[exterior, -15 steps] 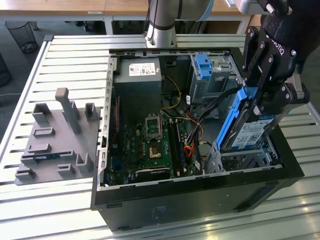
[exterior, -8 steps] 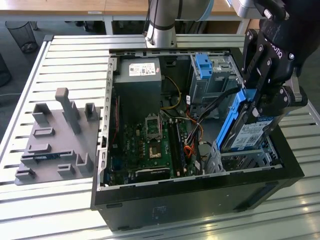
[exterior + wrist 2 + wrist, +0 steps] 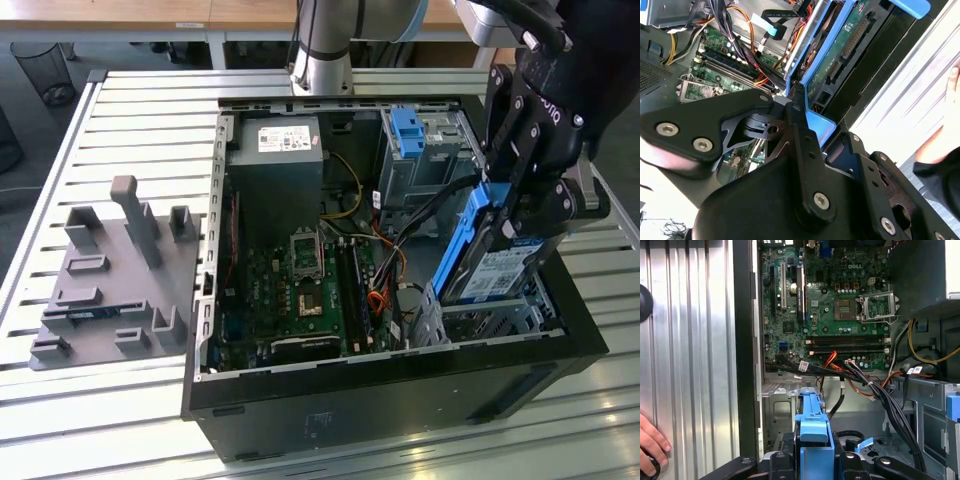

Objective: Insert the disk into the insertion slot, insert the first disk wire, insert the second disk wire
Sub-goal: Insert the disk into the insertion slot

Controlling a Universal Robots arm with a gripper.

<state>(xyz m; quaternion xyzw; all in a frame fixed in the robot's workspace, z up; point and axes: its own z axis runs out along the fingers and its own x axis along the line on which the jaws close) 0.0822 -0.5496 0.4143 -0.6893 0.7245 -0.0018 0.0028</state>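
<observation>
One end effector is clamped on the disk by its blue carrier, holding it tilted, lower end at the insertion slot just beneath. Beyond lies the motherboard; farther still, a grey fixture plate on the tabletop.

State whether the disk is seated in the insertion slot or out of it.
Out. The gripper holds the disk tilted above the insertion slot, its lower end near the cage's top.
</observation>
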